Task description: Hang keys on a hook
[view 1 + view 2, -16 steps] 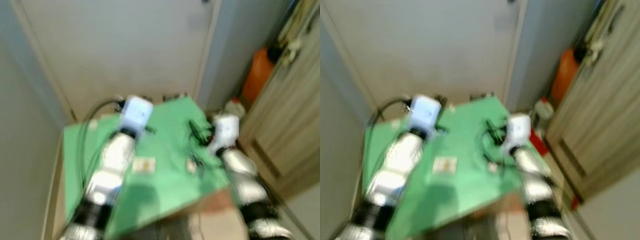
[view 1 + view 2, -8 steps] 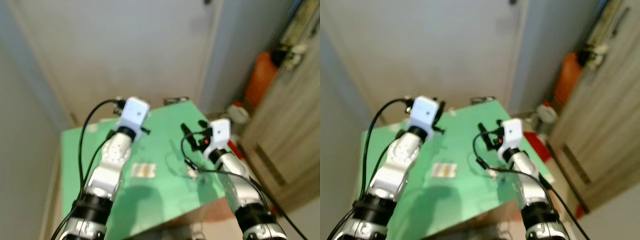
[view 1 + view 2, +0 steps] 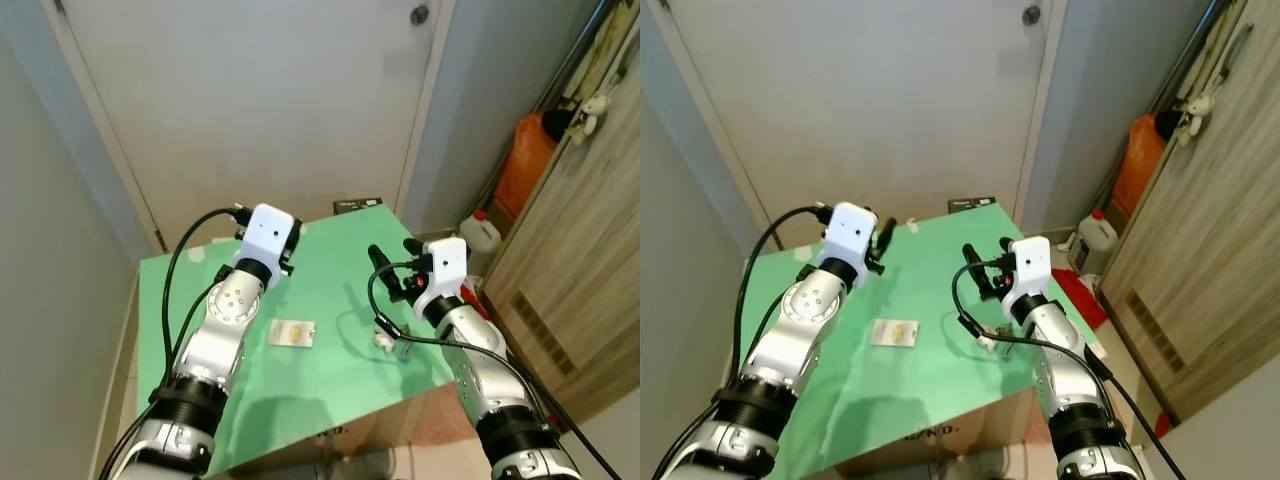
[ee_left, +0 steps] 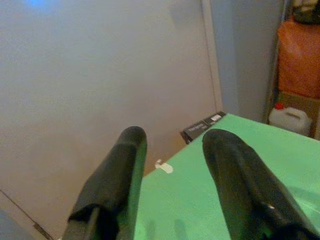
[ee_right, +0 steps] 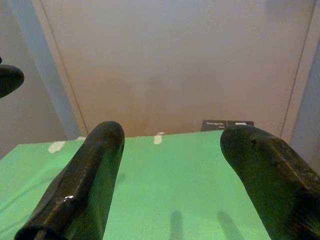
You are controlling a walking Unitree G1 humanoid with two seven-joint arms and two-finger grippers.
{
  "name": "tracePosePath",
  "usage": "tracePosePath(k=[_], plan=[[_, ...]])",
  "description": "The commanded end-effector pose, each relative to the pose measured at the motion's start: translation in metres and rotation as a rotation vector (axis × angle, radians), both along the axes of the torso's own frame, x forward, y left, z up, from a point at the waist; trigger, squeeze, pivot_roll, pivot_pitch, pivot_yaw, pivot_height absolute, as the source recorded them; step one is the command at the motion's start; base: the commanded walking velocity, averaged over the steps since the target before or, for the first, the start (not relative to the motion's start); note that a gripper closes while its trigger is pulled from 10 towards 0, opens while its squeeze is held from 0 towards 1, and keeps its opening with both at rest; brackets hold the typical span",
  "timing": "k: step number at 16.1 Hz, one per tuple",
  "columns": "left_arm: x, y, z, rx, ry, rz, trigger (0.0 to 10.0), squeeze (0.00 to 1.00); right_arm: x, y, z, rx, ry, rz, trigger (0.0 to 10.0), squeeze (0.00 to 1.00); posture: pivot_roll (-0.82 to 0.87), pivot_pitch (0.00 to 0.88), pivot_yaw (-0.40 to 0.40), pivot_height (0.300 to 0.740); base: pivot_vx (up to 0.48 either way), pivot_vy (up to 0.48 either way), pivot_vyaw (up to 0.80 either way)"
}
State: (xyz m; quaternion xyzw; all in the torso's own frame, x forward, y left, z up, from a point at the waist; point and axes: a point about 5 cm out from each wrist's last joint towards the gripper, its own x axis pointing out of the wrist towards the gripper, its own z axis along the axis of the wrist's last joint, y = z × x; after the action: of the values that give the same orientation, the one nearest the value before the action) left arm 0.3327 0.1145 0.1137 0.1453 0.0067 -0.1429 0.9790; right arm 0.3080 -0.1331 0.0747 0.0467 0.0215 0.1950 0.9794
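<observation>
Both tools hang above a green worktop (image 3: 320,380) that stands against a pale door (image 3: 250,110). The left tool (image 4: 172,150) is released, its two black fingers (image 4: 122,175) spread apart with nothing between them, pointing over the far edge of the worktop toward the door. The right tool (image 5: 172,150) is likewise released, its fingers (image 5: 95,170) wide apart and empty, aimed across the green surface at the same door. The keys (image 3: 388,340) lie flat on the worktop just below and slightly behind the right tool, close beside its forearm and near the worktop's right edge, not touched by either tool. A small pale card (image 3: 291,332) lies between the two arms, behind both tools and nearer the left arm. Ahead of the tools, a small dark box (image 3: 357,205) sits at the far edge of the worktop against the door, and a scrap of white tape (image 4: 163,166) marks the same edge ahead of the left tool. Off to the right of the right tool, beyond the worktop, an orange bag (image 3: 523,160) leans in the corner, a white jug (image 3: 480,235) stands on the floor below it, and a wooden cabinet (image 3: 590,290) fills the right side. A round door fitting (image 3: 420,14) shows high on the door.
</observation>
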Motion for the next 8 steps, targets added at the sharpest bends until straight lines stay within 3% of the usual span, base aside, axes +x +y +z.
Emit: tracePosePath(k=[1, 7, 8], plan=[[0.004, 0.001, 0.001, 0.002, -0.001, -0.015, 10.0, 1.00, 0.000, -0.001, 0.005, -0.004, -0.019, 0.000, 10.0, 0.00, 0.01, 0.000, 0.030, 0.740, 0.000, 0.000, 0.00], [0.010, 0.006, -0.013, 0.011, 0.059, -0.027, 10.0, 1.00, -0.008, -0.010, 0.003, -0.020, -0.014, -0.011, 10.0, 0.00, -0.02, 0.000, 0.036, 0.740, 0.000, 0.000, 0.00], [0.011, 0.003, -0.017, 0.009, 0.086, -0.041, 10.0, 0.71, -0.009, -0.012, 0.003, -0.022, -0.013, -0.014, 10.0, 0.00, -0.03, 0.000, 0.036, 0.740, 0.000, 0.000, 0.00]])
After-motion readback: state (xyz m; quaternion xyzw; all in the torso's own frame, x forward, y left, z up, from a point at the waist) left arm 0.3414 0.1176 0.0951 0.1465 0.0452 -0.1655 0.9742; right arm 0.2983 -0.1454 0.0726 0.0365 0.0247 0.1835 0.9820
